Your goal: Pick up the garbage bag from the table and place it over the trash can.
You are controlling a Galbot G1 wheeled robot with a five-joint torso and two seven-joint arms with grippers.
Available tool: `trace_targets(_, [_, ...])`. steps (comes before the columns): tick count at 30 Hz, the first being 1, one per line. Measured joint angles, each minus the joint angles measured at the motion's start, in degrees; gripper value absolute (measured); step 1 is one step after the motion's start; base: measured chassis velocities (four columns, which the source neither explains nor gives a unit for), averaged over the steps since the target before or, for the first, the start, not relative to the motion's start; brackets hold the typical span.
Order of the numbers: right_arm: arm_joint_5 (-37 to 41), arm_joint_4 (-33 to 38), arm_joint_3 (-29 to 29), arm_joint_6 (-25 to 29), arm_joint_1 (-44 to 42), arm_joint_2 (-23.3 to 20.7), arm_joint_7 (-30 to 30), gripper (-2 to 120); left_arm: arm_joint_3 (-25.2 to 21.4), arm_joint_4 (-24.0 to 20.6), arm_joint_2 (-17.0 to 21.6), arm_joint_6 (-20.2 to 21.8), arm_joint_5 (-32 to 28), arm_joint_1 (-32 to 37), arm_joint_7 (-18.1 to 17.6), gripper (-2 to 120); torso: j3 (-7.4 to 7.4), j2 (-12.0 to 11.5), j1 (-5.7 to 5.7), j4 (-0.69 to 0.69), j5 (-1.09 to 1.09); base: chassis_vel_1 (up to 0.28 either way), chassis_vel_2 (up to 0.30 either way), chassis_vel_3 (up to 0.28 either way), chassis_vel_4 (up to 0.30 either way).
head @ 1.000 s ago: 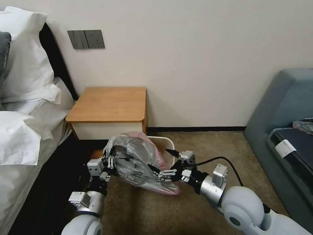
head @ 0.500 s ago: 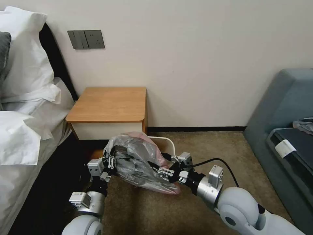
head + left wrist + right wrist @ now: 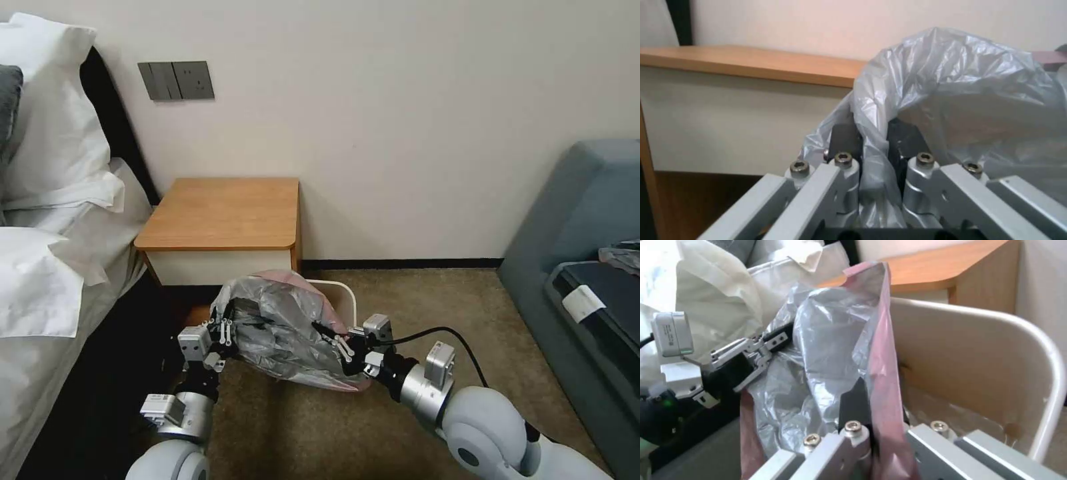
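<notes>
Garbage bag (image 3: 283, 330) hangs over the trash can (image 3: 345, 293), stretched between two grippers. Left gripper (image 3: 871, 150) is closed on a fold of film; right gripper (image 3: 880, 413) seems to pinch the pink edge. The plastic is light, soft and slippery, so the hem is probably the safest hold.

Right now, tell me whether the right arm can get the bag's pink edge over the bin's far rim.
Probably yes. The right gripper pinches the garbage bag beside the trash can, whose far rim stands uncovered; the left gripper holds the other side.
</notes>
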Motion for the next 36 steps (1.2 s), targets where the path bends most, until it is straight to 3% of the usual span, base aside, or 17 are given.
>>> trace_targets(12, [-0.84,-0.87,2.39,1.91,-0.3,0.38,1.83,0,-0.73,1.83,0.1,-3.86,0.14,-0.06,2.43,7,0.0,0.0,0.0,0.0,0.0,0.0,0.0,0.0,0.0])
trace_targets(24, [0.12,-0.51,5.78,3.55,-0.79,-5.27,2.82,0,-0.95,3.46,0.31,-7.62,-1.51,0.09,5.13,7,0.0,0.0,0.0,0.0,0.0,0.0,0.0,0.0,0.0])
trace_targets(36, [0.31,-1.83,7.13,4.61,0.24,-6.69,3.83,0,-1.38,3.75,0.54,-10.58,-3.91,0.31,9.35,7,0.0,0.0,0.0,0.0,0.0,0.0,0.0,0.0,0.0])
